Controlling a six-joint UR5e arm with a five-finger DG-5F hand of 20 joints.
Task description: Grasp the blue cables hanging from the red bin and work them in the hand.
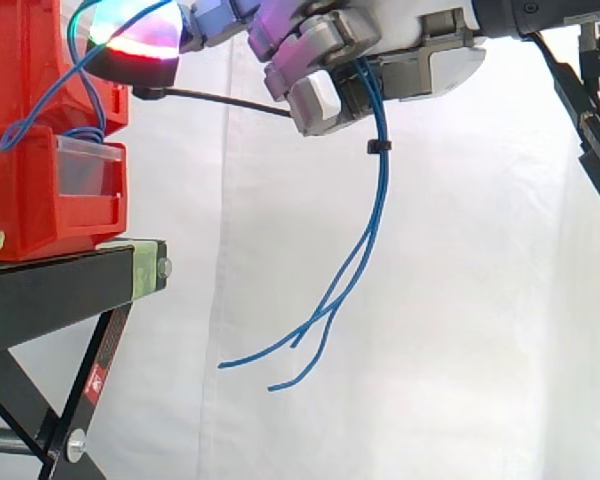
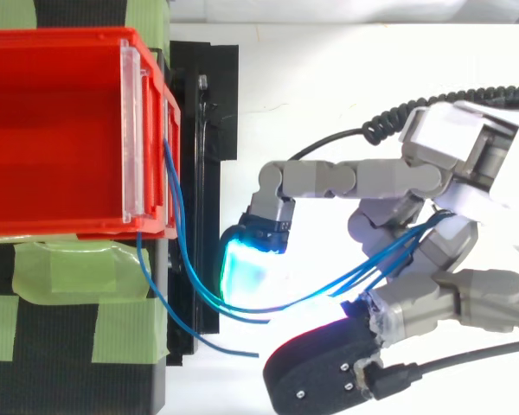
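- Closest to the overhead camera is the one hand [image 2: 454,164], which reaches in from the right. Its fingers [image 1: 315,100] are curled and clamped round the blue cables [image 1: 373,205], and one finger stretches left toward the bins.
- Two glowing pads can be counted from above. One is cyan-green [image 2: 249,272], just right of the stand. The other glows red along its rim and has a black back [image 2: 320,367], near the bottom edge.
- About three blue strands leave the bin front, sag across the gap and enter the hand from the left. Where they overlap the count is hard to settle.
- Below the curled fingers the strands hang free in front of the white curtain [image 1: 460,300]. Three loose ends show low in the side view.
- One small black tie [image 1: 378,147] sits on the strands just under the hand.
- One further blue end lies loose by the stand's right edge in the top view; which strand it belongs to I cannot tell.
- Two red bins [image 1: 35,205] stand stacked at the left in the side view. The upper one is cut off by the top edge and both by the left edge.
- One clear label strip [image 2: 135,130] runs along the bin's front.
- One black stand [image 1: 40,295] carries the bins, its legs cut off at the bottom.
- Several patches of green tape [image 2: 69,268] are stuck on the stand.
- Hidden: the stretch of cable inside the grip, and the place where the strands are fastened at the bin.
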